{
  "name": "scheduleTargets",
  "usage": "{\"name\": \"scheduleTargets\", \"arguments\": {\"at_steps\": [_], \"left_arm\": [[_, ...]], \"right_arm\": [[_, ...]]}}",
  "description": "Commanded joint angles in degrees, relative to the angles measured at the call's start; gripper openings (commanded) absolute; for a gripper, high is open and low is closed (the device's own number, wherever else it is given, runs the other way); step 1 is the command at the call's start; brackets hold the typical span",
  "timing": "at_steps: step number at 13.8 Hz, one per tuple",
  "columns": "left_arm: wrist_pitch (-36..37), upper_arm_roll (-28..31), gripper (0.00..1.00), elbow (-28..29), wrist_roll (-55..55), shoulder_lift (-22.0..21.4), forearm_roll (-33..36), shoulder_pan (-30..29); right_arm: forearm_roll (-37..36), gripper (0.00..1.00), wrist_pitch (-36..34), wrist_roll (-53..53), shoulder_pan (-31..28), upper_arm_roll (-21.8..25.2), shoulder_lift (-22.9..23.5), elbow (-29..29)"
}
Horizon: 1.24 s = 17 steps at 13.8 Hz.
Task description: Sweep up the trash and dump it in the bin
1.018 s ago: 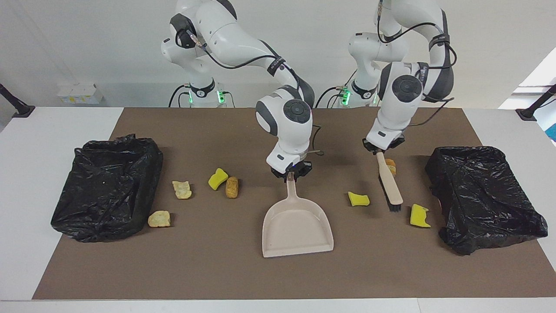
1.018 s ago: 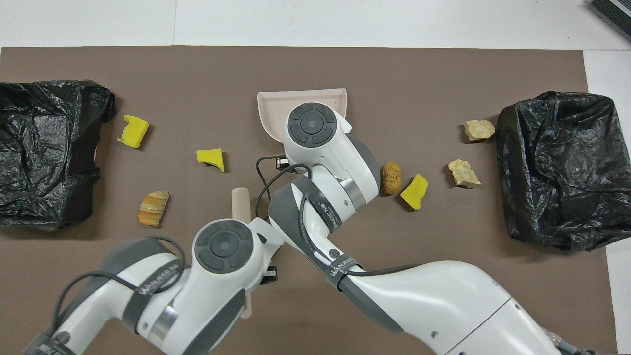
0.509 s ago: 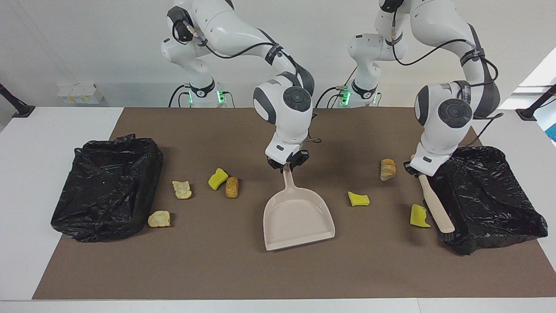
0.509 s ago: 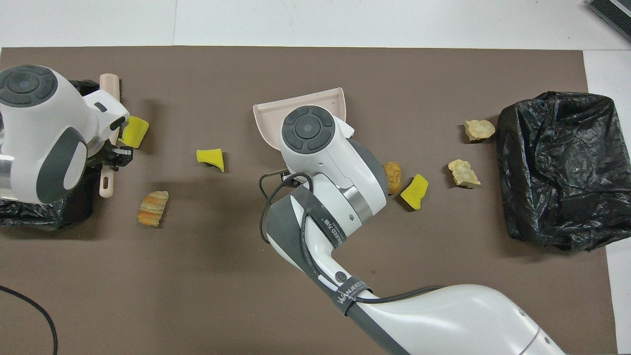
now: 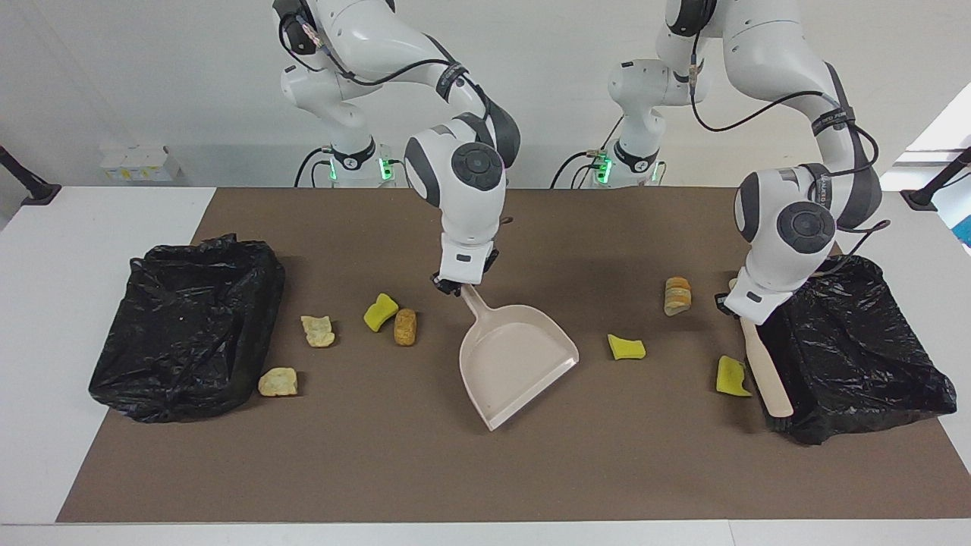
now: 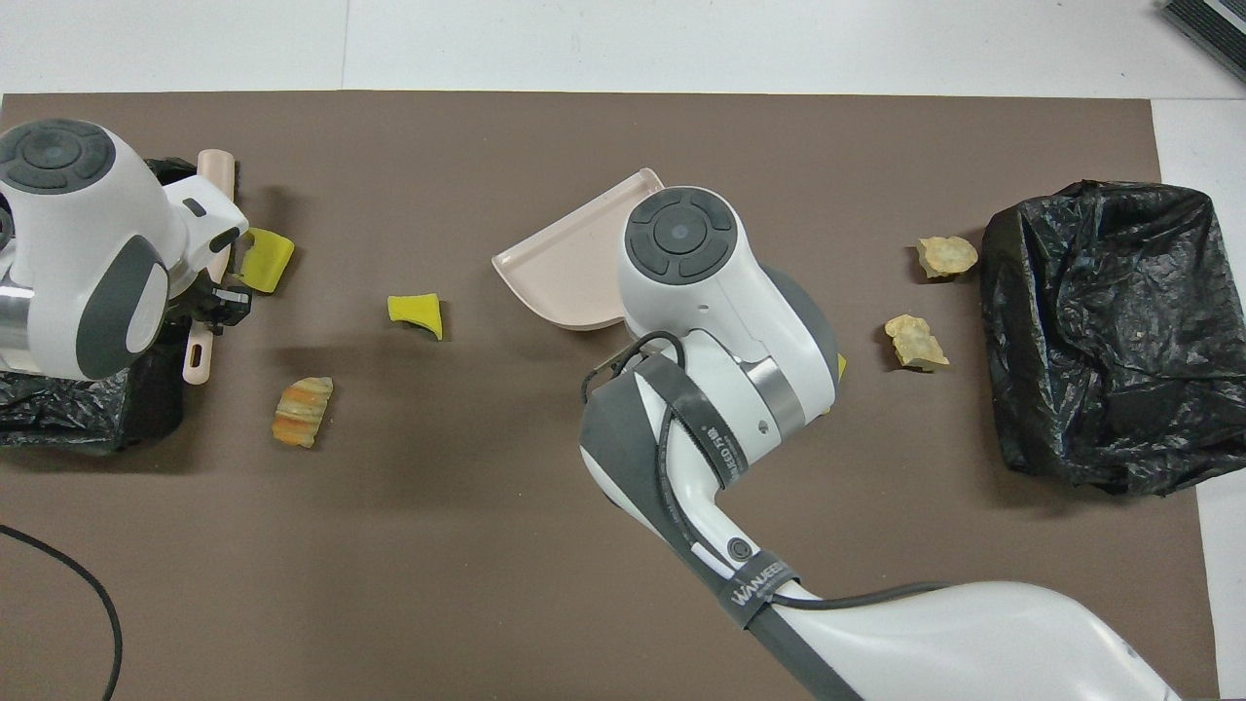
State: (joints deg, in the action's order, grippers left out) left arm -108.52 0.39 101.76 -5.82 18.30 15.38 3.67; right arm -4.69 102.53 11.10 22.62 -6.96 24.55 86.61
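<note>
Beige dustpan (image 5: 516, 362) is held just above the brown mat, its handle clamped in the right gripper (image 5: 453, 286); four trash scraps (image 5: 405, 327) lie toward that arm's bin (image 5: 190, 322). Clamped in the left gripper (image 5: 734, 305), the brush (image 5: 766, 371) slants beside the other bin (image 5: 850, 345), a yellow scrap (image 5: 731, 377) just beside its bristle end, two more between it and the dustpan.

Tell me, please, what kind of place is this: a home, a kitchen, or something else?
Most likely a robotics lab, not a home. Two white arms are mounted at a white table covered with a brown mat. Staged scraps lie between two bag-lined bins, and the wall is bare.
</note>
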Motion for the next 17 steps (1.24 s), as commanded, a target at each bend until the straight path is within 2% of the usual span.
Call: {"name": "scheduleTargets", "arguments": {"at_steps": [1, 4, 6, 8, 10, 13, 17], "left_arm": [[0.24, -0.74, 0.00, 4.66, 3.69, -2.29, 1.15, -1.29], [0.86, -0.92, 0.00, 7.13, 10.64, -3.88, 0.53, -0.42], [2.08, -1.71, 0.00, 7.05, 10.83, -3.88, -0.08, 0.54], [3.40, -1.97, 0.00, 6.88, 10.57, -3.97, -4.45, 2.66], [5.24, -1.89, 0.00, 6.18, 9.69, -4.06, -8.16, 6.07], [7.96, -1.97, 0.00, 6.00, 7.93, -7.04, -9.04, 7.75], [13.50, -1.89, 0.00, 6.52, 3.29, -12.39, -9.58, 7.93]], "right_arm": [[-2.85, 0.00, -1.18, 10.40, -1.35, -0.42, -1.61, 2.25], [-9.36, 0.00, -3.04, 21.55, -1.52, -0.59, -2.57, 3.73], [-10.86, 0.00, -1.20, 29.56, -2.05, -0.59, -3.62, 6.19], [-13.40, 0.00, 0.56, 35.71, -1.96, -0.59, -3.98, 7.43], [-14.29, 0.00, 5.37, 41.17, -1.87, -0.59, -3.98, 9.87], [-14.29, 0.00, 10.13, 42.69, -1.70, -0.59, -3.19, 11.30], [-14.47, 0.00, 12.78, 42.25, -1.26, -0.59, -2.14, 11.47]]}}
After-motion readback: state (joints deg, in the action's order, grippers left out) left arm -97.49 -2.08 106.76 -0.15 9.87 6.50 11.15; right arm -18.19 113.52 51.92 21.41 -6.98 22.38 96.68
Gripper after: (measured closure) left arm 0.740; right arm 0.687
